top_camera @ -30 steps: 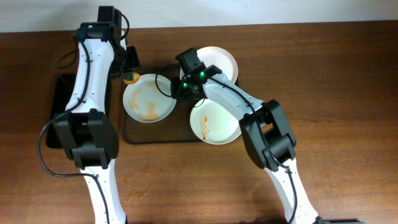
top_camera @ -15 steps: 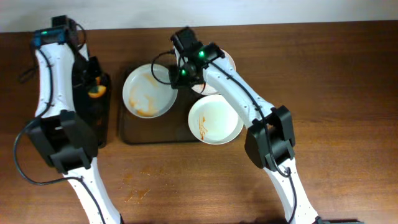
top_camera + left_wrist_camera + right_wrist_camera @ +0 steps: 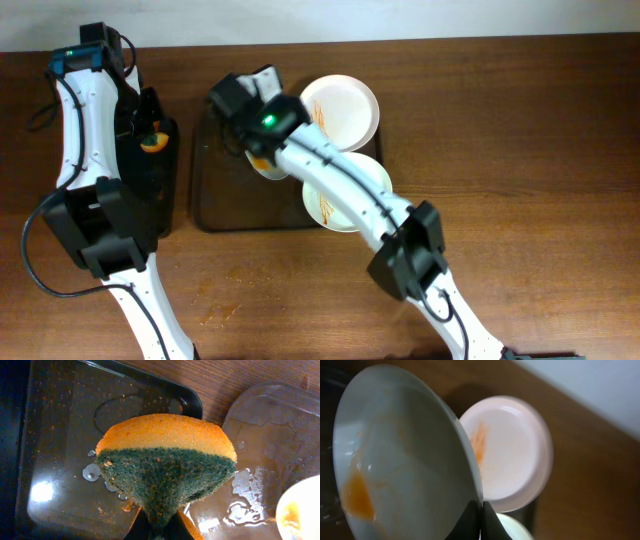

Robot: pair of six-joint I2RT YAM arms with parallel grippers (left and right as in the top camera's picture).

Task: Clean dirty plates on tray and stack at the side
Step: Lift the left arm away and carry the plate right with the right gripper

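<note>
My left gripper is shut on an orange and green sponge and holds it over the small black tray on the left. My right gripper is shut on the rim of a white plate and holds it lifted and tilted over the big dark tray. That plate has an orange stain. In the overhead view the arm hides most of it. A second plate with a faint orange streak lies at the tray's far right. A third, stained plate lies at its near right.
The small black tray holds crumbs and water drops. The big tray's bare surface is wet. Bare brown table lies to the right of the plates. My right arm stretches across the big tray.
My left gripper carried the sponge from the stained plate to the small left tray. My right gripper took that plate by its rim and lifted and tilted it.
</note>
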